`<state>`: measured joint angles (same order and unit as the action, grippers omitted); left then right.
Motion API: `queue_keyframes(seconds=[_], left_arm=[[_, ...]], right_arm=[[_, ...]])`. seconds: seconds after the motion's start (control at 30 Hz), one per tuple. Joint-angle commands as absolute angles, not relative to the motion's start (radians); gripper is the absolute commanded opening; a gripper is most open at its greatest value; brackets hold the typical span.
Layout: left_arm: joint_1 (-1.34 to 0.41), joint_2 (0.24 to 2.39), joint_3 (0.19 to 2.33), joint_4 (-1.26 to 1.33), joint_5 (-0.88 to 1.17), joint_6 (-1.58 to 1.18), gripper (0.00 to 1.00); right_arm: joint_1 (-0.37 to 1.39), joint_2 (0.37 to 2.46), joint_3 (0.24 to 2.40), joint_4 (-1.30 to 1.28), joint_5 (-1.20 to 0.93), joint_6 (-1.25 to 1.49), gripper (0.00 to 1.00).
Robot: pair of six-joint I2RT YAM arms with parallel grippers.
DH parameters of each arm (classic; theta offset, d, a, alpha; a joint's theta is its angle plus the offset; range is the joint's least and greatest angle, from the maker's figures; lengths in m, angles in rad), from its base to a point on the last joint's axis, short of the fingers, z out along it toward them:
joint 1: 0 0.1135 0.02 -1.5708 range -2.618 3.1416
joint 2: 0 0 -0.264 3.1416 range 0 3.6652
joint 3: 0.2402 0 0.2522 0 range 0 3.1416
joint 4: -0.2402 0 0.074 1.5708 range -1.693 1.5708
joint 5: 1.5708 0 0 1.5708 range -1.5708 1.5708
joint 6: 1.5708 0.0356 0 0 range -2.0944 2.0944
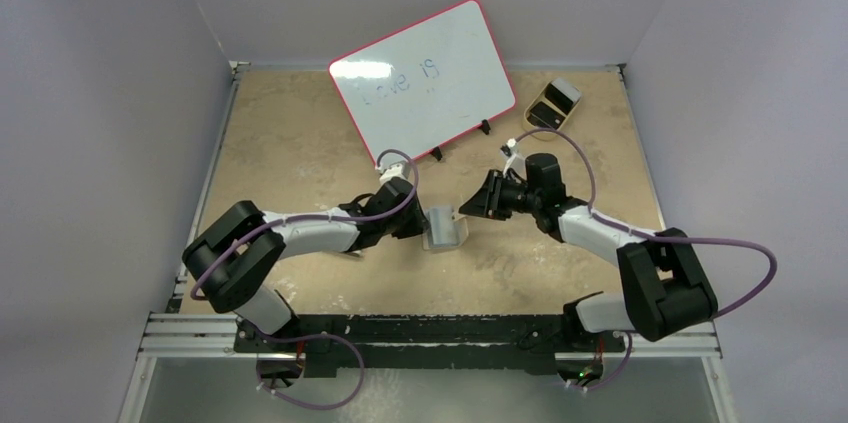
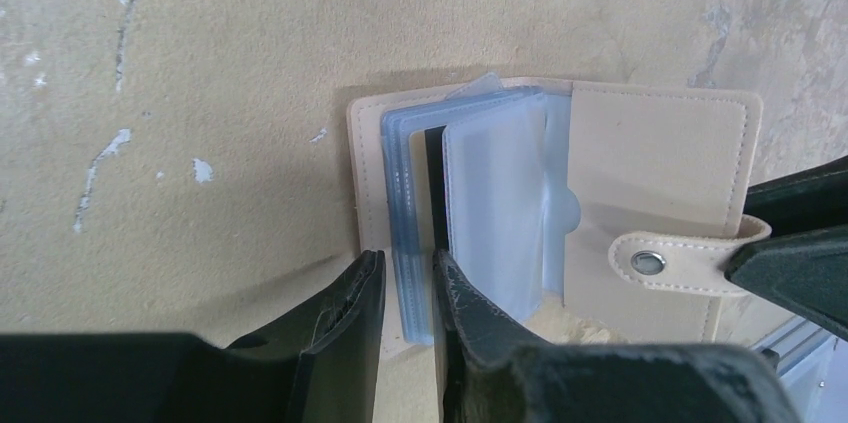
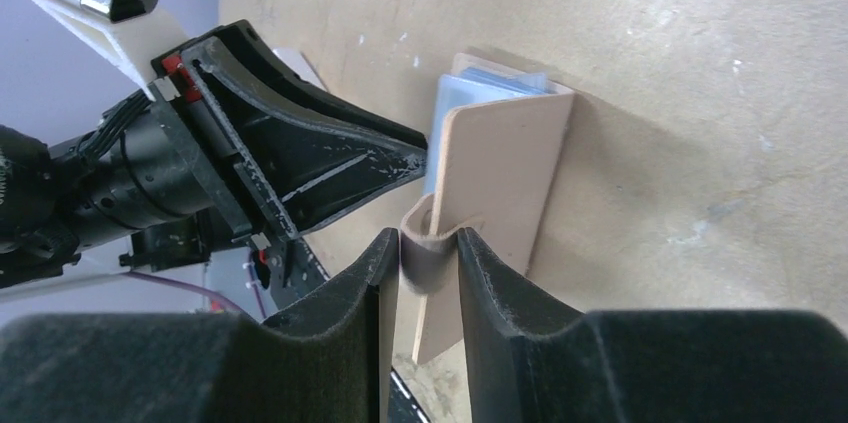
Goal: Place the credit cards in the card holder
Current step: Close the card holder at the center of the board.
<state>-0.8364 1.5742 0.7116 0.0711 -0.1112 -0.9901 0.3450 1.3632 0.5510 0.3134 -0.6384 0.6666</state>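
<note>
The beige card holder [image 1: 445, 228] rests on the table's middle, open, between both arms. My left gripper [image 2: 408, 261] is shut on its left half, the fingers pinching the stack of pale blue clear sleeves [image 2: 415, 243] against the cover. My right gripper [image 3: 428, 243] is shut on the curled snap tab [image 3: 426, 265], with both pads touching it; the tab's metal snap [image 2: 648, 262] shows in the left wrist view. The right cover [image 3: 510, 173] is raised edge-on. No loose credit cards are in view, and I cannot tell whether the sleeves hold any.
A red-rimmed whiteboard [image 1: 425, 78] leans at the back of the table. At the back right sits a tan oval tray [image 1: 545, 115] with a silver-white block [image 1: 565, 91] on its far end. The two grippers stand tip to tip, very close together.
</note>
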Motion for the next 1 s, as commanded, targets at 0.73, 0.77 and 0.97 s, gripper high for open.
queue_keyframes(seconds=[0.73,0.77,0.97], left_arm=[[-0.816,1.479,0.678,0.222,0.019,-0.818,0.35],[-0.816,1.480,0.683,0.221,0.036,-0.805,0.35],[-0.819,1.454,0.692,0.169,0.063,-0.724,0.36]], right_arm=[[0.461,1.502,0.556,0.580,-0.659,0.840,0.38],[0.460,1.502,0.556,0.574,-0.657,0.839,0.38],[0.461,1.507,0.568,0.552,-0.646,0.830,0.37]])
